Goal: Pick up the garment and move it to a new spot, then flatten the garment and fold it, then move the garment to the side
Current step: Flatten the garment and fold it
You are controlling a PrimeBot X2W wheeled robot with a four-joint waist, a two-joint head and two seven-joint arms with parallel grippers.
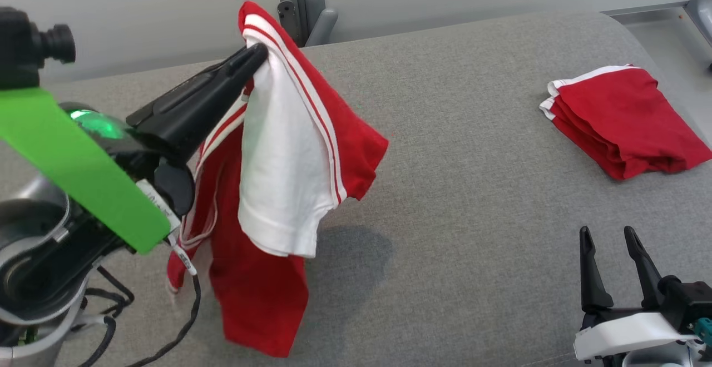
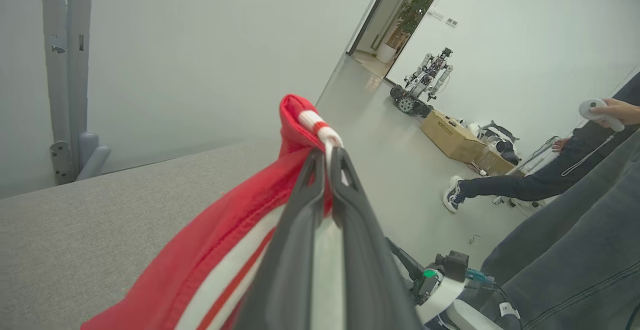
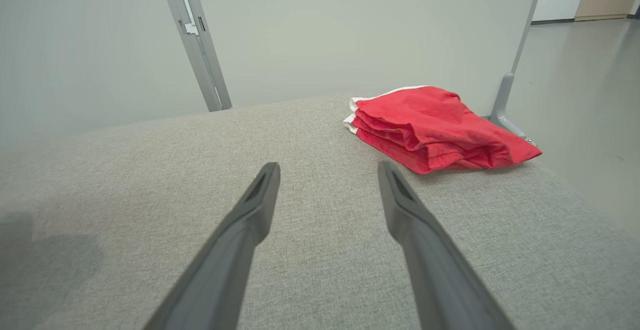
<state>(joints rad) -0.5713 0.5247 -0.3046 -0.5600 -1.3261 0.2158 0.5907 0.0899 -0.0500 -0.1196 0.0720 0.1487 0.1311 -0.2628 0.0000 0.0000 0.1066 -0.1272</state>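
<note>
L arm raised over the grey padded surface (image 1: pixel 473 189): the left gripper (image 1: pixel 257 54) is clamped tight on a striped hem of the red-and-white garment (image 1: pixel 289 150); the cloth hangs at the surface's left side, white panel to the front, red cloth trailing below, lowest fold near the front edge; whether it touches the surface, can't tell; its shadow lies just to the right. In the left wrist view the two dark fingers (image 2: pixel 300 210) pinch the cloth, w/ a red, white-banded tip poking out past them. The right gripper (image 1: pixel 607 236) sits low at front right, jaws spread wide, holding nothing; it points twd a folded red garment (image 1: pixel 623 122) w/ white trim at the far right, well apart from the hanging one. Bkgd, left wrist view: a person's shoe (image 2: pixel 452 195) on the floor near a cardboard box (image 2: pixel 447 135).
</note>
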